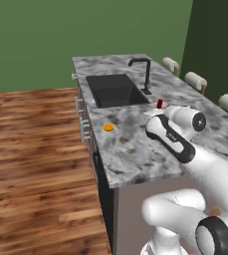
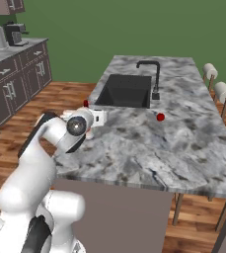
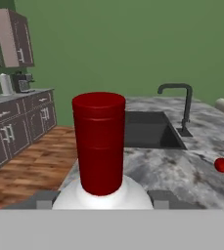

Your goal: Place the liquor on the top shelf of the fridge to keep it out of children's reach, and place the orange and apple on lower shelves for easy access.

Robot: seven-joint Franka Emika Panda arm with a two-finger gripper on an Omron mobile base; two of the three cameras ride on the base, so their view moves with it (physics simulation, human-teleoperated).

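Observation:
The liquor (image 3: pixel 100 146) fills the hand view, its red cap upright above white shoulders. My gripper (image 3: pixel 103 200) is shut on the bottle, one dark fingertip on each side of the shoulders. The same red cap (image 1: pixel 160 103) pokes up past my hand over the marble island, near the sink's front corner, and the liquor (image 2: pixel 86 103) peeks out beside my gripper (image 2: pixel 98 117). The orange (image 1: pixel 108 127) lies on the counter left of my hand. Right of the sink rests the apple (image 2: pixel 160 117), also seen on the right as the apple (image 3: pixel 222 165). The fridge and its shelves are out of view.
A dark sink (image 2: pixel 125 91) with a black faucet (image 2: pixel 154 74) is set in the island (image 2: pixel 183 148). Stools (image 2: pixel 223 91) line its right side. Dark cabinets (image 2: pixel 11 79) with a coffee machine stand at the left wall. Wood floor (image 1: pixel 36 164) lies left of the island.

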